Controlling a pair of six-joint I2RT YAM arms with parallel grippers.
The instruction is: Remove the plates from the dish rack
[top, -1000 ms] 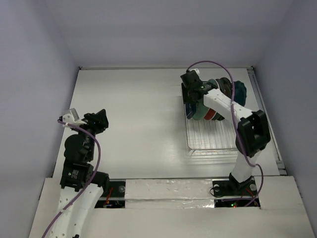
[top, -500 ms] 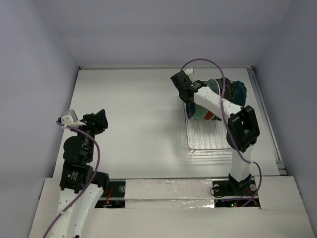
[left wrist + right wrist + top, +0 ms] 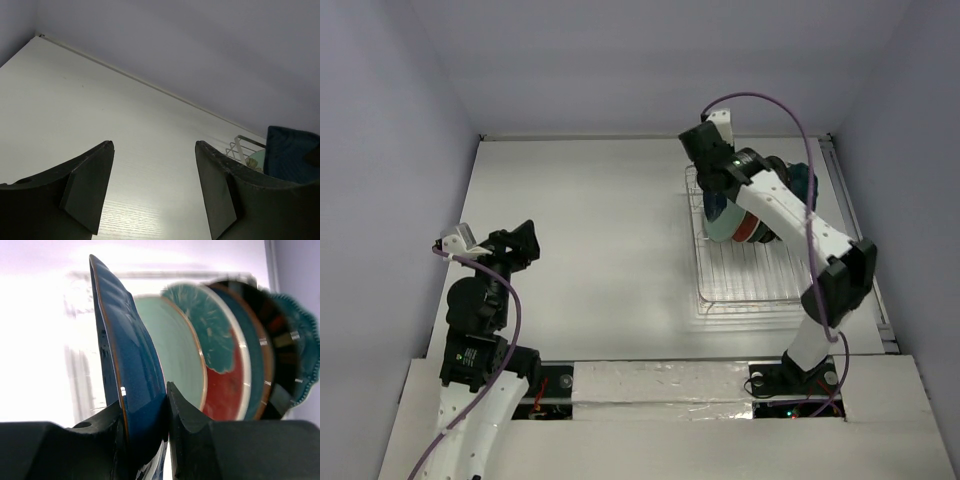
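Note:
Several plates stand on edge in a row at the far end of the silver wire dish rack (image 3: 745,280). In the right wrist view the nearest is dark blue (image 3: 130,355); behind it come a mint-green one (image 3: 175,350), a red-and-teal one (image 3: 225,375), a dark-rimmed one (image 3: 275,340) and a teal one (image 3: 306,355). My right gripper (image 3: 145,400) is shut on the upper edge of the dark blue plate, one finger on each face. From above, that gripper (image 3: 717,188) is over the rack's far left corner. My left gripper (image 3: 517,245) hangs open and empty at the table's left side.
In the left wrist view the rack's corner (image 3: 244,144) and the dark blue plate (image 3: 291,150) show far off to the right, past my open left gripper (image 3: 154,145). The white table (image 3: 600,230) lies bare between the arms. Walls close in on three sides.
My right gripper has closed on the dark blue plate, and the right arm's elbow has swung out to the right. The left arm has stayed in place.

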